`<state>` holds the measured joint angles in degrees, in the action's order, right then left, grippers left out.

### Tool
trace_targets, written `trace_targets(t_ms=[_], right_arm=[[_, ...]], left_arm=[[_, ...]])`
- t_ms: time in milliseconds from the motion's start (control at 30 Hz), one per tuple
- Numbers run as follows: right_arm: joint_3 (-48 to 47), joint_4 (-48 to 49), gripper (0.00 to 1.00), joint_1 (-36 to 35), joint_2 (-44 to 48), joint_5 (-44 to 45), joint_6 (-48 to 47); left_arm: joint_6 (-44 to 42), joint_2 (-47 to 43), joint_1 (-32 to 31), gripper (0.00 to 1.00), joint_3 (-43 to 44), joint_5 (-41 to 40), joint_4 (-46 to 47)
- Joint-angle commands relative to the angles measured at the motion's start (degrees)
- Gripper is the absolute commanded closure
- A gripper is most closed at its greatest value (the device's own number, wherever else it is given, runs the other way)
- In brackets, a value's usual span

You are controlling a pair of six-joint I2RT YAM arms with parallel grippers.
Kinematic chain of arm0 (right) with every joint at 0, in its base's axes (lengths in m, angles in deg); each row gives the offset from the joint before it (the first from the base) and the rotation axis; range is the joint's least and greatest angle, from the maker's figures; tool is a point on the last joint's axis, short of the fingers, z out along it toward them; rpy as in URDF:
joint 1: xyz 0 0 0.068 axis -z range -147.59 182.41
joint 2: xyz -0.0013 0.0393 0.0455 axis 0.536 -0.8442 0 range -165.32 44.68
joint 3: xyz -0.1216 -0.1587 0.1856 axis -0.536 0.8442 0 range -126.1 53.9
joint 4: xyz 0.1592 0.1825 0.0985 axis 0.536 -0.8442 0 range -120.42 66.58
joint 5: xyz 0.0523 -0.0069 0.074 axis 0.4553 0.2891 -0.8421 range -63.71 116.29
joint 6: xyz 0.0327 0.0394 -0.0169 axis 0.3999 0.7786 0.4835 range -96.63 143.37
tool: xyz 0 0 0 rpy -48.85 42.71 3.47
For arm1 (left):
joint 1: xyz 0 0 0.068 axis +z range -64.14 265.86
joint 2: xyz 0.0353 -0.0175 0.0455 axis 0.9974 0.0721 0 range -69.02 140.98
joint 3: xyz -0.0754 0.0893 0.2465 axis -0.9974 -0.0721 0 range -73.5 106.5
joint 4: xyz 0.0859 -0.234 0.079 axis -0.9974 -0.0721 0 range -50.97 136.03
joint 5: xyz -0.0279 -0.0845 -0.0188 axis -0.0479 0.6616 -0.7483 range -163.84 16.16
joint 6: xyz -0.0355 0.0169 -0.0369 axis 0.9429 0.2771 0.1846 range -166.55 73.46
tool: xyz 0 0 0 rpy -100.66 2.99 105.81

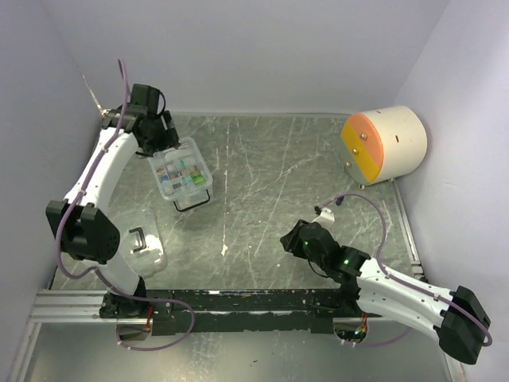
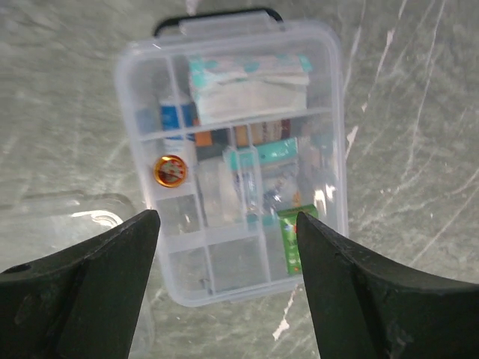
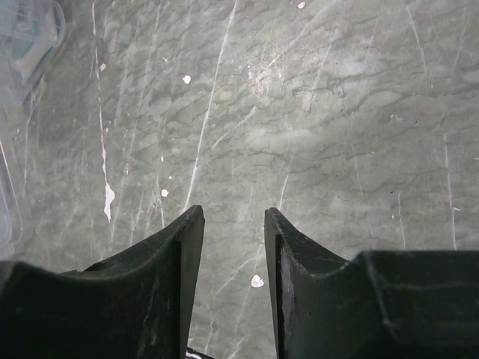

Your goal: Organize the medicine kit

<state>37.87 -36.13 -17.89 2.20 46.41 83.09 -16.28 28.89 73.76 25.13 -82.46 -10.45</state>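
1. lid: clear, lying flat on the table at the near left, just beside the left arm and apart from the kit. its black handle shows on top.
2. left tool: points down over the far-left end of the kit. in the left wrist view the fingers stand wide apart with nothing between them. the tool is open and no contact with the kit is visible.
3. kit: clear rectangular box on the table at the far left, lid off, turned at an angle to the table edge.
4. tray: clear divided insert seated in the kit.
   - large end compartment: white-and-teal packets.
   - side column: orange disc.
   - opposite side, nearer the fingers: green packet.
   - other compartments hold small items too blurred to identify.
5. latch: black wire, at the near end of the kit, lying down on the table.
6. right tool: low over bare table right of centre, well apart from the kit. the jaws stand slightly open with a narrow gap and hold nothing.
7. cylinder: cream with an orange end face, on its side in the far right corner, well apart from both tools.
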Motion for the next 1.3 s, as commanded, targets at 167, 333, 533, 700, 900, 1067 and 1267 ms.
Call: trace_targets(t_ms=[167,333,533,700,900,1067,1267], right_arm=[[-3.95,4.75,0.59,0.21,-5.29,-2.77,-5.54],[-5.65,6.28,0.59,0.16,-9.28,-5.42,-5.81],[-6.34,18.24,0.58,0.12,-12.42,-17.09,-13.97],[-9.3,25.42,0.56,0.12,-19.36,-23.8,-18.37],[-16.26,30.47,0.56,-0.05,-28.39,-28.71,-19.9],[-23.49,30.48,0.56,-0.34,-37.11,-27.61,-21.5],[-28.38,28.79,0.57,-0.59,-43.45,-24.34,-20.67]], left_arm=[[-5.45,-0.4,11.1,0.18,-3.91,4.21,15.15],[-5.93,6.6,14.88,0.21,-1.02,12.58,20.26],[-9.41,13.54,18.22,0.2,0.32,30.29,25.13],[-9.48,13.22,19.15,0.21,-2.44,38.63,27.68],[-8.72,10.8,19.87,0.27,-8.3,39.3,25.9],[-7.09,7.64,19.95,0.29,-14.68,39.42,27.13],[-4.37,3.63,19.89,0.33,-22.14,40.53,27.73]])
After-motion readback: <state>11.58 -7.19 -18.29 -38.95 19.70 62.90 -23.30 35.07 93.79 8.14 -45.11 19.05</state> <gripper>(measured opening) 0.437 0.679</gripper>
